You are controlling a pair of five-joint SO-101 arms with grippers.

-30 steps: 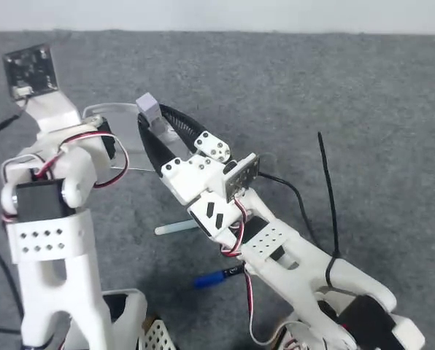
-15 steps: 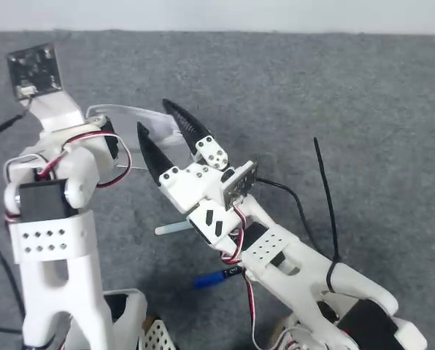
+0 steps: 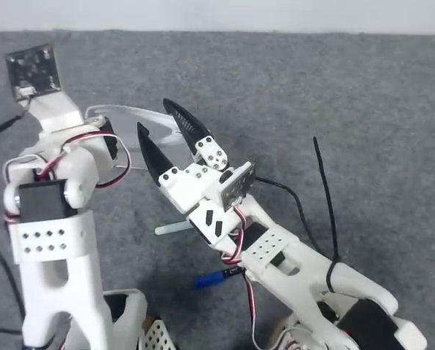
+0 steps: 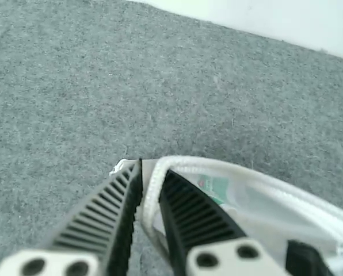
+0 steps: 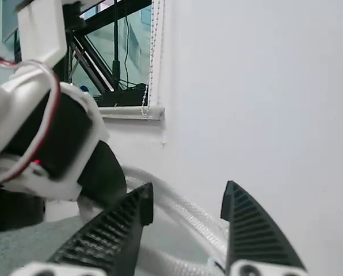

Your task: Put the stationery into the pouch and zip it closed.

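Basically plastic everything on fuzzy grey cloth

The counter (image 3: 363, 80) has a matt, nubbly grey cover, kinda felt-like. The pouch (image 4: 263, 198) is clear glossy plastic with a white woven-looking zip edge. Both arms are plain matt white plastic, and the left gripper (image 4: 151, 169) and right gripper (image 3: 152, 114) both have matt black plastic jaws, ribbed on the inner faces. The blue pen (image 3: 214, 277) looks like smooth shiny plastic; the pale stick (image 3: 175, 228) is smooth and a bit see-through.
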